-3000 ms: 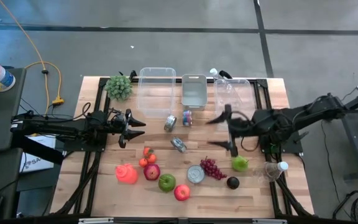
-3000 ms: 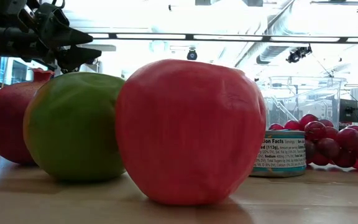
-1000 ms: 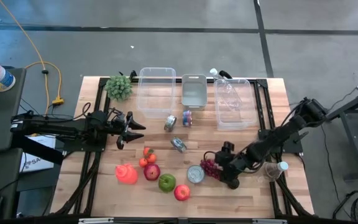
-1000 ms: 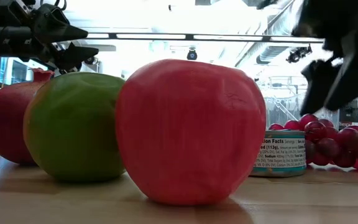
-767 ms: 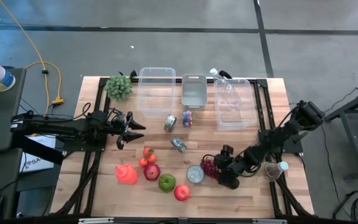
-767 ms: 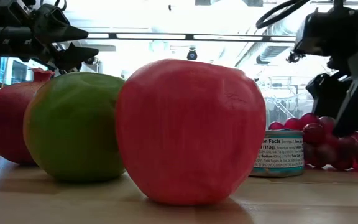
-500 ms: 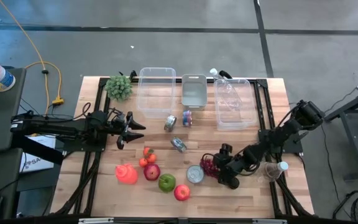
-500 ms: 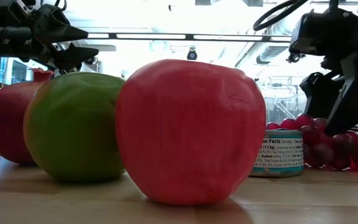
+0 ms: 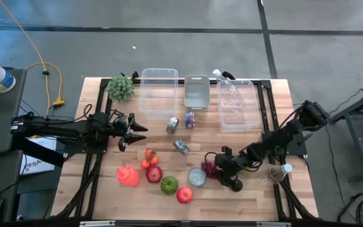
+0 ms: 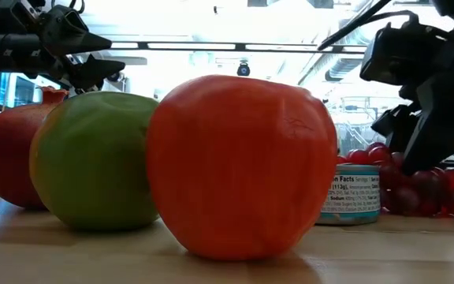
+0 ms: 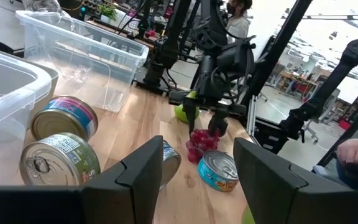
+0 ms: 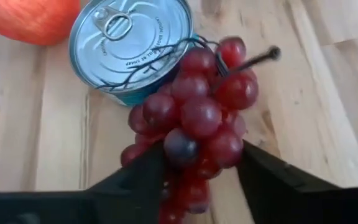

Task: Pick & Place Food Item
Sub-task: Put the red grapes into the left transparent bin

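A bunch of dark red grapes (image 9: 208, 169) (image 12: 197, 118) lies on the wooden table beside a tuna can (image 9: 197, 177), its stem (image 12: 253, 60) pointing away from my right arm. My right gripper (image 9: 217, 166) (image 12: 202, 150) reaches down over the bunch from the table's right and is closing on it. My left gripper (image 9: 140, 129) (image 11: 199, 149) hangs open and level above the table's left half, touching nothing. My right gripper is about to pinch the grape bunch between its two fingers, at the end away from the stem (image 12: 225, 149). One finger (image 12: 148, 171) is on each side of the cluster. The fingers slant down from the table's right side. The bunch lies on the table against the can.
Near the front lie a green apple (image 9: 169, 185), a red apple (image 9: 184, 195) and a pomegranate (image 9: 154, 174). Two clear bins (image 9: 196, 91) and a grey one stand along the far edge, with cans (image 9: 172, 124) before them. A bottle (image 9: 279, 170) lies at the right edge.
My right gripper has come down and a little toward the table's front edge, settling over the grapes. The bunch has been nudged slightly toward the can.
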`<state>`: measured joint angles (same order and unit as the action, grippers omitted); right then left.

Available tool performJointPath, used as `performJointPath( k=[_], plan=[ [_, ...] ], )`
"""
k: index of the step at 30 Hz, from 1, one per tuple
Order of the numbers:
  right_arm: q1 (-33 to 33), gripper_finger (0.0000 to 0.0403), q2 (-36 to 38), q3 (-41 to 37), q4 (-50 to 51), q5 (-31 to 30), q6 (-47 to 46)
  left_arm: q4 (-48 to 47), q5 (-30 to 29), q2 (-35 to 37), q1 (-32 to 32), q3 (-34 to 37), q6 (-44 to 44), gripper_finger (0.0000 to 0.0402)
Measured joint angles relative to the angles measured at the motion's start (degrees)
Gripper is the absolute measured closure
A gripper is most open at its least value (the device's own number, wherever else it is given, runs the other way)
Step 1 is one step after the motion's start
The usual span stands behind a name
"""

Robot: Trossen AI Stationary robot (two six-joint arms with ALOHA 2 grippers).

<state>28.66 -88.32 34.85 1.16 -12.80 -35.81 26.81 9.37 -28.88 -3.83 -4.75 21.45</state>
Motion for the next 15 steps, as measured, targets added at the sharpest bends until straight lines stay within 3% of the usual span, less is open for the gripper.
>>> performJointPath(
  k=[7, 15],
  plan=[
    [-1.5, 0.0385, 1.1, -0.1, -0.2, 1.7, 7.4, 0.0, 0.2, 0.0, 0.0, 0.0, 0.0, 0.0211],
    [0.1, 0.0399, 5.4, -0.2, 2.4, -6.5, 9.3, 0.0, 0.1, 0.0, 0.0, 0.0, 0.0, 0.0211]
  ],
)
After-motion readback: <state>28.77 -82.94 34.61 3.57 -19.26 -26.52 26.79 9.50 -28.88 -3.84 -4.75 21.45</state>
